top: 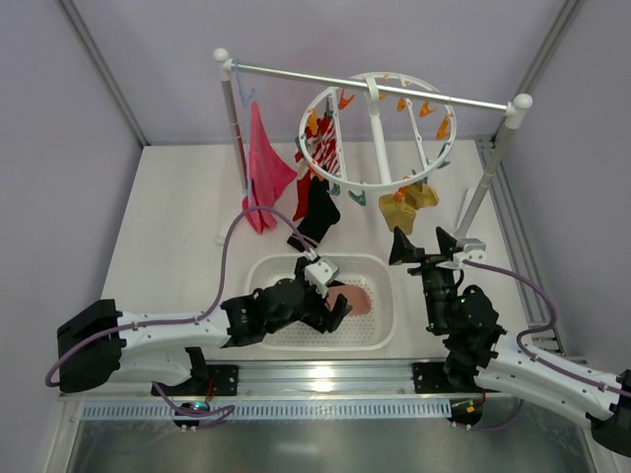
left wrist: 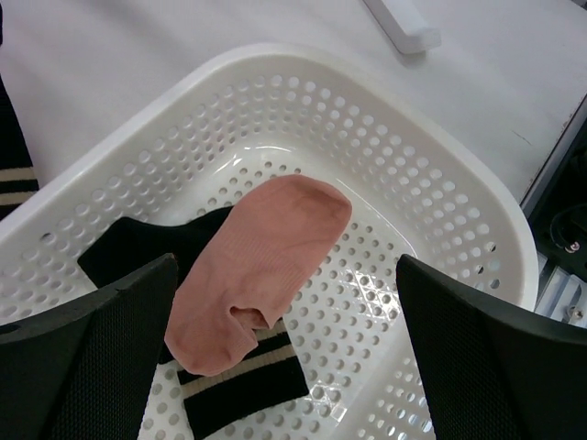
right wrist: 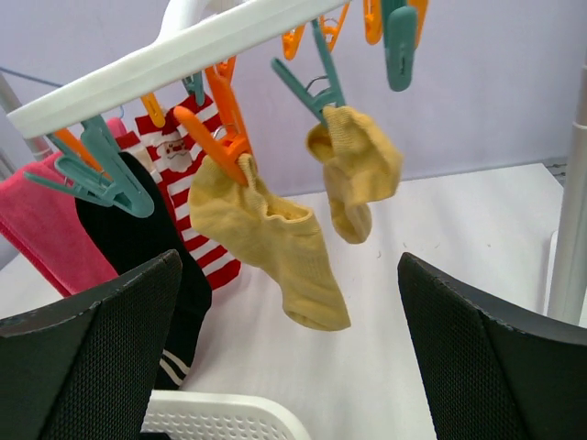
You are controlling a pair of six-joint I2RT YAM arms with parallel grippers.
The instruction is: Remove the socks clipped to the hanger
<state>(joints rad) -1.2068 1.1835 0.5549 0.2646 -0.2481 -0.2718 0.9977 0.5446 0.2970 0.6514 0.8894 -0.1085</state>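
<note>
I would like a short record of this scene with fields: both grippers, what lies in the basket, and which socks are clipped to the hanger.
left gripper: open, above the basket
right gripper: open, facing the yellow socks
in basket: pink sock, lying over a black striped sock
on hanger: two yellow socks, red-and-white sock, hanging black sock

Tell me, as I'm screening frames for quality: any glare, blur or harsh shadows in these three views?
Top external: even, soft light, faint shadows, sharp throughout. Left wrist: small glare patches on the floor of the white perforated plastic basket; the pale pink fabric sock is crisp. Right wrist: the mustard yellow fabric socks are sharp, no glare.
</note>
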